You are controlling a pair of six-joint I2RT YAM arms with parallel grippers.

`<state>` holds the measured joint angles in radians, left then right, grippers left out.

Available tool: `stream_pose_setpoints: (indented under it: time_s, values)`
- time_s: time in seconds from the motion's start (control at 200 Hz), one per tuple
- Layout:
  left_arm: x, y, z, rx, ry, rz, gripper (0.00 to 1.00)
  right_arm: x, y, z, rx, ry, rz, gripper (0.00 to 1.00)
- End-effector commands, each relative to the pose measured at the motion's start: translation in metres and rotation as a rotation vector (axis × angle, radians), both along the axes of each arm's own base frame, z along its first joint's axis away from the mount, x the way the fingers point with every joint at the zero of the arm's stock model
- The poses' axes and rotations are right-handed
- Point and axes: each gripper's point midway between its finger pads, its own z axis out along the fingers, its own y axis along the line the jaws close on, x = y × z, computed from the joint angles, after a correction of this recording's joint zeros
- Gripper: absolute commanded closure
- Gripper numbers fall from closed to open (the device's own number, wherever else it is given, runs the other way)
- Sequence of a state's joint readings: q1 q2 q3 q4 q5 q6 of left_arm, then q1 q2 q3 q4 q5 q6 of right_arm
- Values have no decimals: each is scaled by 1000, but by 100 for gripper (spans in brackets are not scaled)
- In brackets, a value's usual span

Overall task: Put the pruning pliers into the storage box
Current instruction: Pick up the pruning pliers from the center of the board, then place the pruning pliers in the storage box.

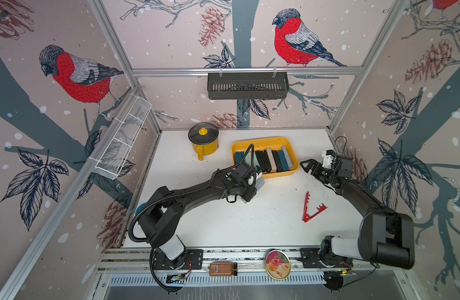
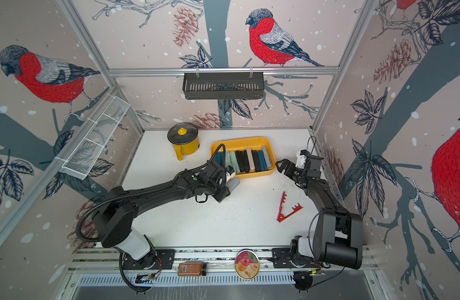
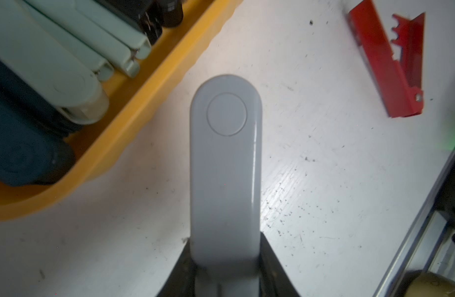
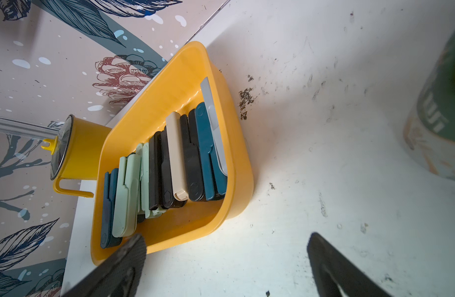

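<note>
My left gripper [image 3: 226, 246] is shut on a grey pruning pliers [image 3: 226, 167], which sticks out over the white table just beside the near rim of the yellow storage box [image 3: 144, 102]. In a top view the held grey pliers [image 1: 261, 183] hangs at the box's front left corner. Several teal, mint, black, beige and grey pliers [image 1: 265, 159] lie side by side in the storage box [image 1: 265, 141]. A red V-shaped toothed pliers [image 1: 310, 209] lies on the table at the right. My right gripper [image 1: 305, 166] stands open and empty next to the box's right end.
A yellow lidded pot [image 1: 203, 141] stands left of the box. A black slotted basket [image 1: 247, 85] hangs on the back wall and a white mesh basket [image 1: 122, 140] on the left wall. A brown jar [image 1: 222, 268] and a round tin [image 1: 277, 264] lie on the front rail.
</note>
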<state>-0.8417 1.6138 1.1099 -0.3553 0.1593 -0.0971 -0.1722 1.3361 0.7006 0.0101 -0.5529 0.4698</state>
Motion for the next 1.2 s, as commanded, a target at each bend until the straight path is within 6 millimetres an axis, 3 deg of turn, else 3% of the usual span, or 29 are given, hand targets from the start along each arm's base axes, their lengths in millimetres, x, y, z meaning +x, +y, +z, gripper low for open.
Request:
stream_pose_setpoints:
  time_s: [0.0, 0.175, 0.33, 0.495, 0.645, 0.91, 1.196]
  values:
    - [11, -11, 26, -49, -56, -6, 86, 4, 1, 8, 12, -36, 5, 2]
    - [49, -20, 43, -27, -72, 96, 89, 4, 1, 10, 15, -42, 2, 1]
    - [95, -38, 49, -36, -59, 218, 90, 5, 1, 12, 18, -48, -1, 1]
    - [146, -49, 29, -46, 34, 370, 92, 6, 2, 15, 25, -55, 1, 1]
    - [177, -53, 3, -4, 51, 449, 91, 6, 1, 18, 21, -64, 1, 1]
    - [200, -50, -36, 111, 42, 508, 86, 7, 0, 16, 26, -60, 0, 1]
    - [206, -42, -52, 129, 51, 530, 68, 6, -1, 15, 26, -60, -2, 1]
